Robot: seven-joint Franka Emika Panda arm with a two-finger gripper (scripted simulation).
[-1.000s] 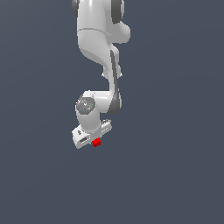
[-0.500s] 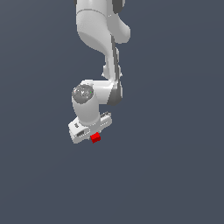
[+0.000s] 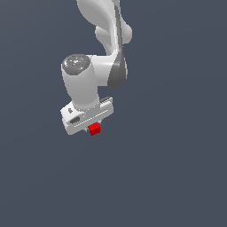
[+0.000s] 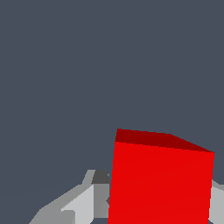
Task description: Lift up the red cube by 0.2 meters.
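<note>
In the exterior view, going L to R: the white arm's wrist housing (image 3: 79, 84) sits at centre-left, w/ the gripper (image 3: 94, 127) hanging off its lower end, and the red cube (image 3: 94, 129) pokes out just below the gripper body's lower edge, slightly toward the exterior view's right of the gripper's midline. Nothing else shows around it; the backdrop is plain dark grey-blue, no table or surface visible. In the wrist view the cube (image 4: 159, 183) fills the near foreground, w/ a grey finger (image 4: 81, 203) touching one flank and a sliver of a second finger at the other flank, so the jaws look clamped on the cube. Key relation: cube lies straight between the fingertips, directly under the palm, no offset to correct; it has no long axis, being a cube. It sits a bit skewed in the grip, judging by its tilted top edge. Judgement: next move is just straight up, keeping the squeeze; main risk is slip if grip is shallow.
</note>
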